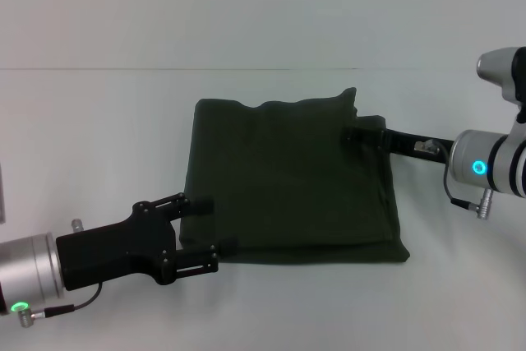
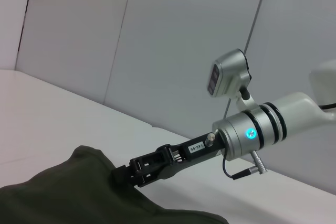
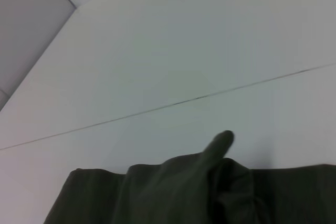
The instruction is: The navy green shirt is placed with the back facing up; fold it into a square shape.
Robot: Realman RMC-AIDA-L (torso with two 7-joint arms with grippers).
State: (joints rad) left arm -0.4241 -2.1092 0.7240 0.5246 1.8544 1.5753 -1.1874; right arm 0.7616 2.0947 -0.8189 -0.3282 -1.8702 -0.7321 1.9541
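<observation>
The shirt (image 1: pixel 288 182) lies folded roughly square at table (image 1: pixel 123 121) centre. Left gripper (image 1: pixel 207 234), fingers apart, straddles its near-left edge. Right gripper (image 1: pixel 355 132) is open at the far-right corner.

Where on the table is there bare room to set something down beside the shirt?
Bare table lies beyond the navy green shirt, and in front of it, right of the left gripper. The shirt's sides are crowded: the left gripper at its near-left edge, the right gripper at its far-right corner.
</observation>
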